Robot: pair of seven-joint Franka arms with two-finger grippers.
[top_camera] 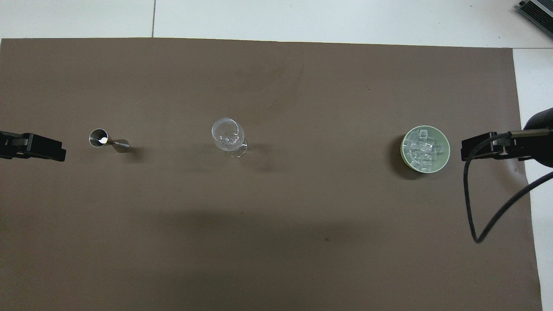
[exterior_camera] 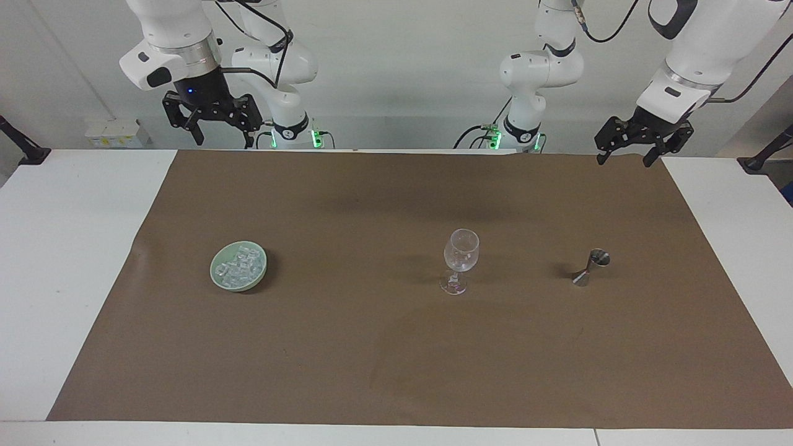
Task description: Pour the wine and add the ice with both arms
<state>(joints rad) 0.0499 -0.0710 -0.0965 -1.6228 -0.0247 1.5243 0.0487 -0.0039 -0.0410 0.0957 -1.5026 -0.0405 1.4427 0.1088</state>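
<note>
Both arms wait, lifted, at the two sides of the mat, neither one touching anything. The left gripper [exterior_camera: 630, 152] hangs over the side of the brown mat [exterior_camera: 396, 347] at the left arm's end, its jaws spread apart and holding nothing. The right gripper [exterior_camera: 214, 127] hangs over the mat's edge at the right arm's end, and its jaws also stand open and empty. From overhead only the dark tips of each show, at the mat's two sides.

Three things stand in a loose row across the middle of the mat, well apart from one another. Toward the left arm's end is a small metal measuring cup [exterior_camera: 593, 267], shaped like an hourglass, upright with its open mouth up. Roughly in the middle of the row stands a clear stemmed wine glass [exterior_camera: 460, 259], upright on its foot; whether there is anything in its bowl I cannot tell. Toward the right arm's end sits a pale green bowl [exterior_camera: 217, 277], and the ice [exterior_camera: 238, 267] lies heaped inside it, a pile of small clear cubes filling most of the bowl.

Out from that row the mat runs on bare to its edge, with a strip of white tabletop past it.
</note>
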